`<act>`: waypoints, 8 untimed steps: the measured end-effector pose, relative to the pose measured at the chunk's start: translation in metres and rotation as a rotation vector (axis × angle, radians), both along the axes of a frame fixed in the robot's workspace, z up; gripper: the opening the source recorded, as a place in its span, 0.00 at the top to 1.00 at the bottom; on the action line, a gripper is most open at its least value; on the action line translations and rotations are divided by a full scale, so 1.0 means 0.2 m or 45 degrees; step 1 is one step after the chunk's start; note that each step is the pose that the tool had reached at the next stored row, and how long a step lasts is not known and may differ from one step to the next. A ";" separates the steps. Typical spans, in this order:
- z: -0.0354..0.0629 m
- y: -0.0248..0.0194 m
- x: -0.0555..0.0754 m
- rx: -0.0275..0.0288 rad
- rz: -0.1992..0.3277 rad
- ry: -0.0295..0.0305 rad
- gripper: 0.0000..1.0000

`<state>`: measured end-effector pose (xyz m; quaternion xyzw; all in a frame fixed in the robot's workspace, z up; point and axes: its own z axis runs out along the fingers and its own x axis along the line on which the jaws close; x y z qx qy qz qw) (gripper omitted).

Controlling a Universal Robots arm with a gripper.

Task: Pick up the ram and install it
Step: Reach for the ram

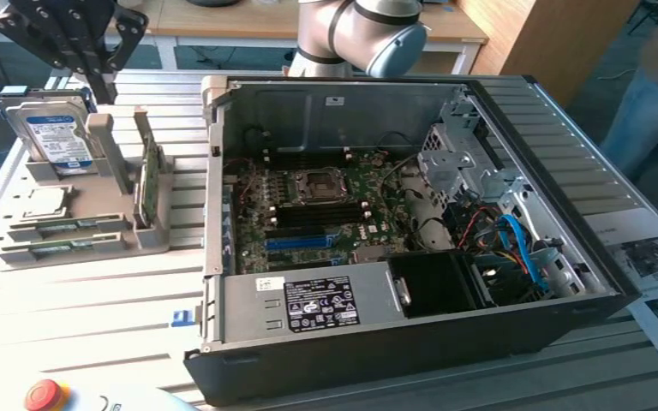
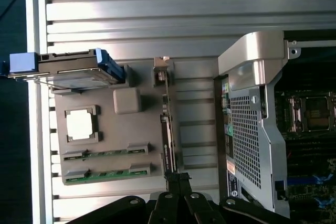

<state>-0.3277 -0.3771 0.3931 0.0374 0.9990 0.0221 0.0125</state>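
Ribbed aluminium table (image 1: 78,308) runs under everything, with an open computer case (image 1: 341,103) filling the middle and right of the exterior view and a grey parts fixture (image 1: 152,240) at its left. My pincer (image 1: 103,90) hangs in the upper left of that view, above the fixture, fingers pressed together and holding nothing. Neither memory module has been lifted. One ram stick (image 1: 72,225) stands on edge in its pocket at the lower left of the fixture, just beside the bare processor (image 1: 38,201), and its twin (image 1: 61,248) stands in the next pocket. Through my wrist camera the closed pincer (image 2: 178,182) lines up with the edge of the upright expansion card (image 2: 167,129), not with the ram stick (image 2: 107,154) or the twin (image 2: 107,173). That is my main worry: going down on this line, I would meet the wrong board. With the fingers together I would also press on a stick rather than straddle it. The sticks sit low and upright, so a grip on their thin edges could slip. The hard drive (image 1: 55,133) and the card stand tall nearby, ready to be knocked.
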 end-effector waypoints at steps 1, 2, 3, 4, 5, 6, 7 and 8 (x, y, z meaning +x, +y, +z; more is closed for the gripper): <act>0.000 0.001 -0.01 0.0000 0.000 0.0000 0.90; 0.000 0.002 -0.02 0.0000 0.000 0.0000 0.90; 0.000 0.002 -0.03 0.0000 0.000 0.0000 0.90; 0.000 0.003 -0.03 0.0000 0.000 -0.0001 0.90; 0.000 0.004 -0.04 0.0001 0.000 0.0000 0.90; 0.000 0.006 -0.05 0.0000 0.000 -0.0001 0.90; 0.000 0.007 -0.06 -0.0001 0.000 0.0001 0.90; 0.000 0.009 -0.07 0.0000 0.000 0.0000 0.90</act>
